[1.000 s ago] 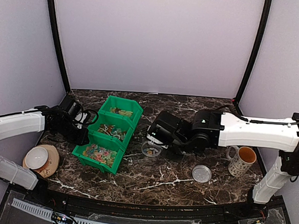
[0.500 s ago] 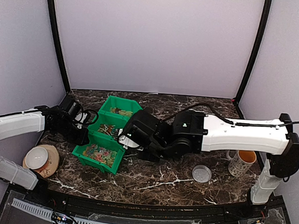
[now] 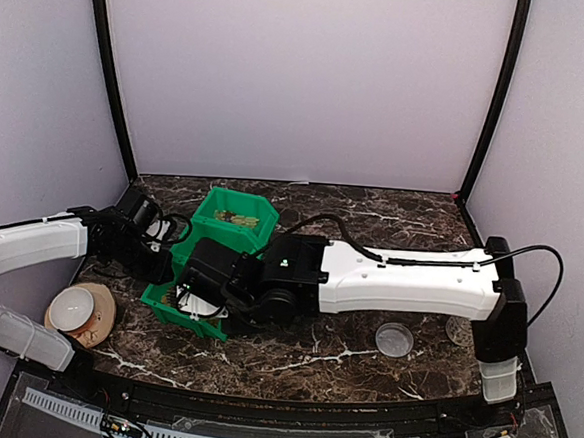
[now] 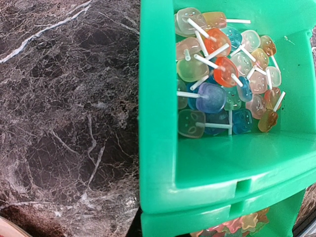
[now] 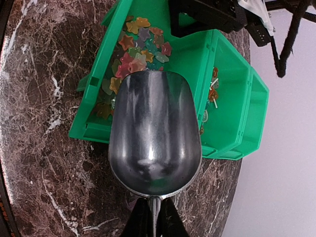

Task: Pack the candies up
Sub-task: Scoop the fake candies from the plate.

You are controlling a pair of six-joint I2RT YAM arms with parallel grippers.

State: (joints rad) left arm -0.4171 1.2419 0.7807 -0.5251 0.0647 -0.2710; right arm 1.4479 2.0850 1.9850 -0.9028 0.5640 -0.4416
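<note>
Three green bins (image 3: 234,218) stand in a row at the left. The candies (image 5: 140,42) in the nearest bin are star-shaped and of mixed colours; the middle bin holds small candies on sticks (image 4: 222,74). My right gripper (image 5: 154,217) is shut on the handle of an empty metal scoop (image 5: 154,138), which hovers over the nearest bin's right side wall. In the top view the right gripper (image 3: 212,284) covers that bin. My left gripper (image 3: 159,255) is at the bins' left side, shut on the nearest green bin's wall (image 4: 155,123); its fingers barely show.
A clear round lid (image 3: 395,339) lies on the marble table (image 3: 342,368) in front of the right arm. A white bowl on a wooden plate (image 3: 73,309) sits at the near left. A mug (image 3: 457,331) is mostly hidden behind the right arm's elbow.
My right arm has swung left from the clear tub at the table's middle to the nearest bin, carrying the scoop. The left arm has stayed still.
</note>
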